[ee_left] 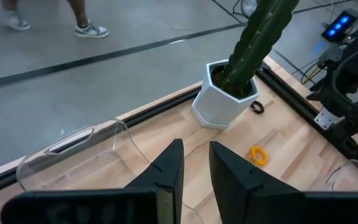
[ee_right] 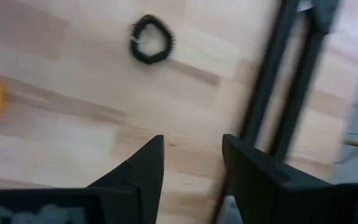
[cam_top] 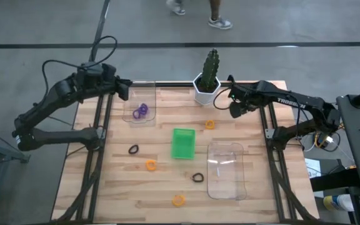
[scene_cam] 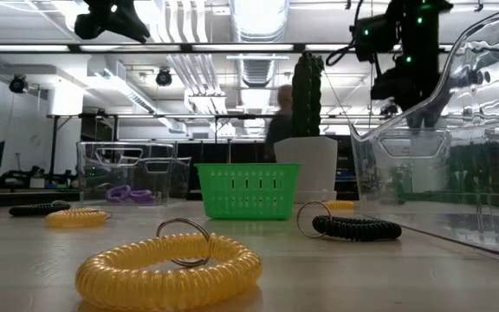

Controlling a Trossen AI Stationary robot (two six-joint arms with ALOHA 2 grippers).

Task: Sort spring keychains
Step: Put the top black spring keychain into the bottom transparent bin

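Note:
Spring keychains lie scattered flat on the wooden table. Two purple ones (cam_top: 142, 110) sit in the far-left clear tray (cam_top: 132, 115). On the bare wood lie orange ones (cam_top: 210, 124) (cam_top: 150, 164) (cam_top: 179, 200) and black ones (cam_top: 134, 149) (cam_top: 197, 177). Another black one (ee_right: 152, 39) lies beside the cactus pot, also seen as a black ring (ee_left: 257, 107) in the left wrist view. My left gripper (cam_top: 127, 92) (ee_left: 196, 149) hovers open and empty over the far rim of the purple tray. My right gripper (cam_top: 233, 110) (ee_right: 193, 143) hangs open and empty above the table, right of the pot.
A green basket tray (cam_top: 183, 142) stands mid-table. A larger clear tray (cam_top: 225, 170) lies to its right, toward the near edge. A cactus in a white pot (cam_top: 208, 81) stands at the far edge between the arms. A person walks on the floor beyond the table.

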